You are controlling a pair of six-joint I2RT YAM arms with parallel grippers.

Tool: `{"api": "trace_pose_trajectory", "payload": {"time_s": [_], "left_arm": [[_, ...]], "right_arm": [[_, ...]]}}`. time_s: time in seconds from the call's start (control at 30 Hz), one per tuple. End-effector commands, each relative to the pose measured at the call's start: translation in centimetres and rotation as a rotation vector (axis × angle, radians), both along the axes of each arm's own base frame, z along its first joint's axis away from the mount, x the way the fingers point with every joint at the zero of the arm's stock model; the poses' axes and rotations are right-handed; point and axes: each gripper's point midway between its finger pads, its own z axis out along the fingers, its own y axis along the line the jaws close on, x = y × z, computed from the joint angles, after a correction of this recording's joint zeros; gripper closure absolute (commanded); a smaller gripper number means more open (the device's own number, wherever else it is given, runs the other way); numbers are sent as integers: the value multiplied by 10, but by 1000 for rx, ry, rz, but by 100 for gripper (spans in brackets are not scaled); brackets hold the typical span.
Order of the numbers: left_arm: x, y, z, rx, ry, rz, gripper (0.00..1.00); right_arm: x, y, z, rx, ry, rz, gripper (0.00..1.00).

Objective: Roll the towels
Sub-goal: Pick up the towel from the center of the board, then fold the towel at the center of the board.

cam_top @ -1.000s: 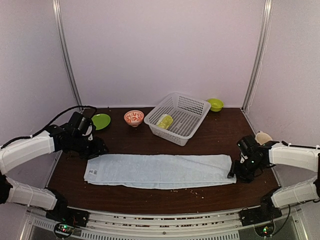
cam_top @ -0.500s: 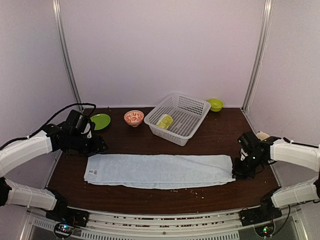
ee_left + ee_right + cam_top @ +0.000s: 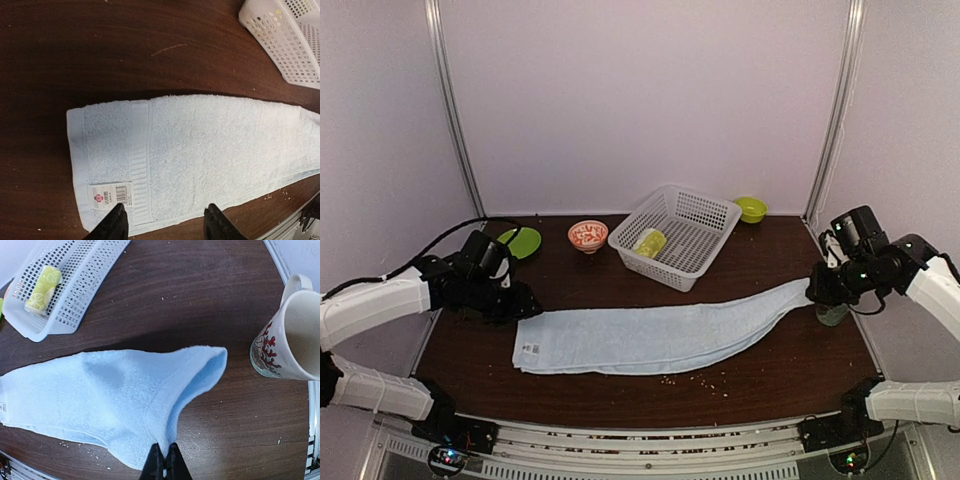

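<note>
The pale blue towel (image 3: pixel 650 335) lies stretched lengthwise across the dark table, its labelled left end flat. My right gripper (image 3: pixel 817 290) is shut on the towel's right end and holds that corner off the table; the right wrist view shows the cloth (image 3: pixel 110 400) pinched in the gripper (image 3: pixel 164 447). My left gripper (image 3: pixel 520 300) hovers open over the left end, its fingers astride the near hem in the left wrist view (image 3: pixel 165 210), not touching the towel (image 3: pixel 200 150). The lime-green towel (image 3: pixel 650 242) lies rolled inside the basket (image 3: pixel 43 289).
A white mesh basket (image 3: pixel 705 215) stands tilted at back centre. A green plate (image 3: pixel 522 242) and a red patterned bowl (image 3: pixel 587 235) sit back left, a small green bowl (image 3: pixel 751 208) back right. A printed mug (image 3: pixel 287 340) stands beside my right gripper. Crumbs dot the front.
My right gripper shut on the blue towel's right end and lifted it up and to the back right. The whole towel slid right. My left arm stayed nearly in place.
</note>
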Motion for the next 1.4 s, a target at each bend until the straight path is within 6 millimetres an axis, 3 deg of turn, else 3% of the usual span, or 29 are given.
{"api": "trace_pose_trajectory", "payload": {"time_s": [0.0, 0.13, 0.23, 0.43, 0.53, 0.63, 0.73, 0.87, 1.13, 1.27, 1.37], "left_arm": [[3, -40, 4, -41, -18, -74, 48], [-1, -61, -1, -29, 5, -126, 48], [-3, -64, -5, -36, 14, -123, 48], [-5, -72, -21, -21, 35, -147, 48], [-7, -77, -45, 21, 80, -174, 49], [-15, -83, -75, 68, 149, -211, 51], [-25, -93, -94, 104, 193, -254, 55], [-40, -115, -104, 116, 214, -321, 62], [-67, -176, -99, 54, 221, -436, 79], [-72, -185, -86, 28, 211, -452, 77], [-70, -179, -66, 28, 174, -444, 64]], "right_arm": [[-5, 4, 37, 5, -86, 89, 100], [-6, 27, 56, 61, -120, 157, 100], [-8, 36, 57, 55, -120, 175, 100], [-18, 26, 22, 29, -60, 141, 100], [-27, 24, 3, 51, -29, 122, 100], [-33, 21, -1, 72, -41, 102, 100], [-32, 15, 13, 55, -87, 89, 100], [-28, 8, 45, 25, -150, 80, 100], [-28, -14, 94, -82, -222, 58, 100], [-28, -6, 113, -45, -250, 93, 100], [-22, 20, 114, 45, -243, 151, 100]]}}
